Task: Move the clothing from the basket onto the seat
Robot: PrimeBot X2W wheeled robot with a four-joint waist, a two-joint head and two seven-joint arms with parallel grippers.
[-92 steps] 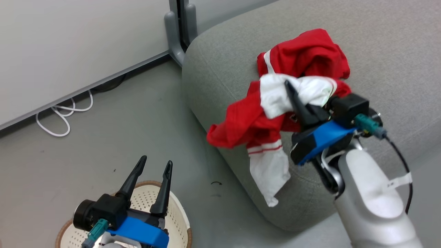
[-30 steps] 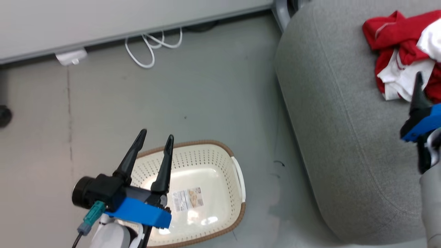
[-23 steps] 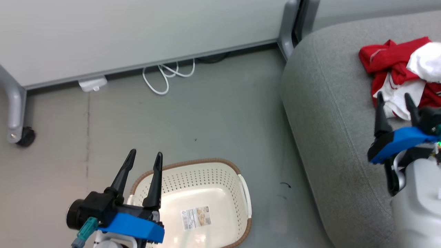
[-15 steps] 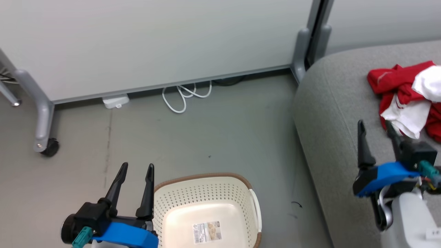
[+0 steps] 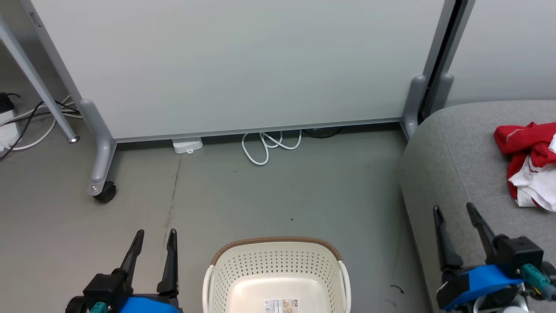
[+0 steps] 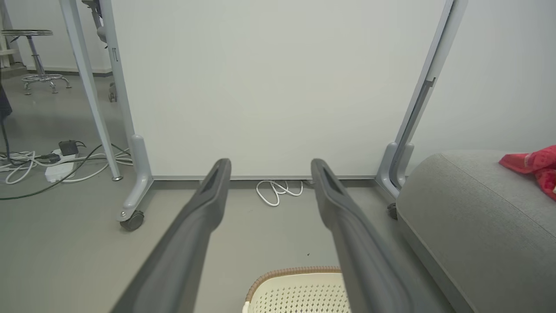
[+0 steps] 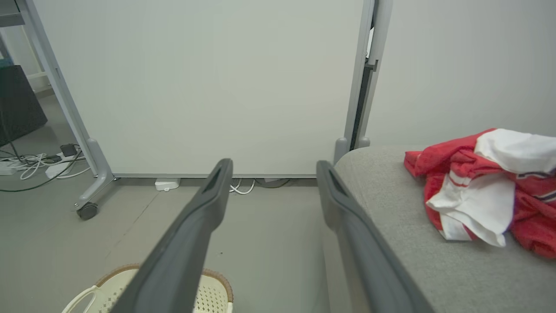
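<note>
The red and white clothing (image 5: 530,163) lies bunched on the grey seat (image 5: 456,165) at the right; it also shows in the right wrist view, clothing (image 7: 482,191) on the seat (image 7: 399,217), and at the left wrist view's edge (image 6: 536,163). The cream basket (image 5: 278,265) with a brown rim stands on the floor at bottom centre, with just a paper label inside. My left gripper (image 5: 155,234) is open at lower left, beside the basket. My right gripper (image 5: 454,209) is open at lower right over the seat's front edge, apart from the clothing.
A white partition panel (image 5: 243,65) on grey wheeled legs (image 5: 102,174) stands behind the bare floor. A coiled white cable (image 5: 267,145) and a small white box (image 5: 187,144) lie at its foot. More cables (image 5: 26,126) trail at far left.
The right gripper has let go of the clothing, which now lies on the seat, and drawn back open. The head view has swung up and left, showing the partition.
</note>
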